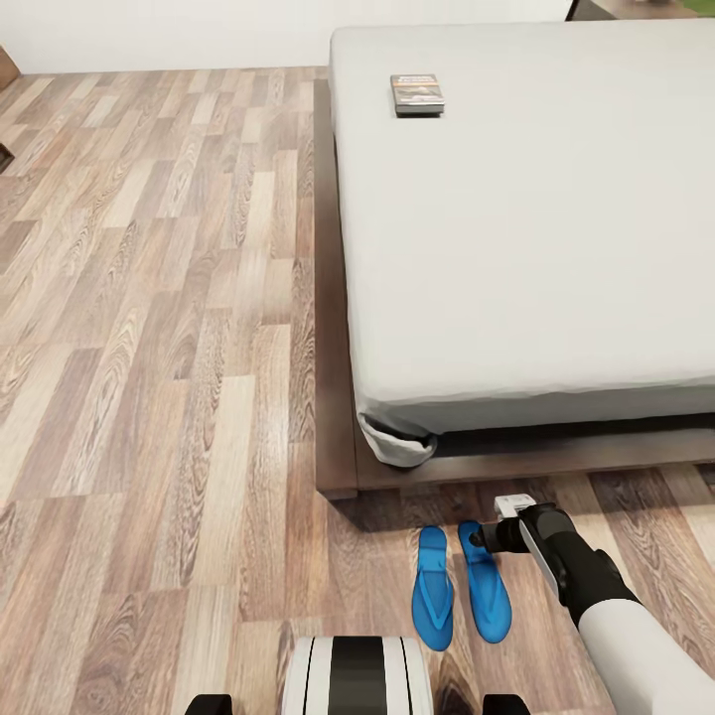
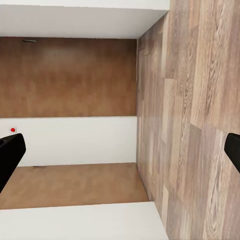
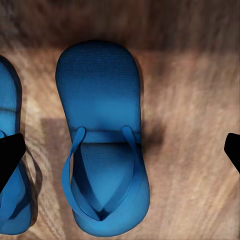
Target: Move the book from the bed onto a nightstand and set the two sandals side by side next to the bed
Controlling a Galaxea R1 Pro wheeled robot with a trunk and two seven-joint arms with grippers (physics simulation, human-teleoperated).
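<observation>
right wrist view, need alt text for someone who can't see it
A bright blue sandal lies flat on the wood floor, centred between the right gripper's open jaws. A second blue sandal lies close beside it at the edge of the picture.

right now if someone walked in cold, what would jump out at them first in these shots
The two bright blue sandals stand out most, lying side by side on the wood floor just off the bed's near corner, with the right gripper open above one of them. Next is the big pale bed, bare but for the small dark book near its far left edge.
</observation>
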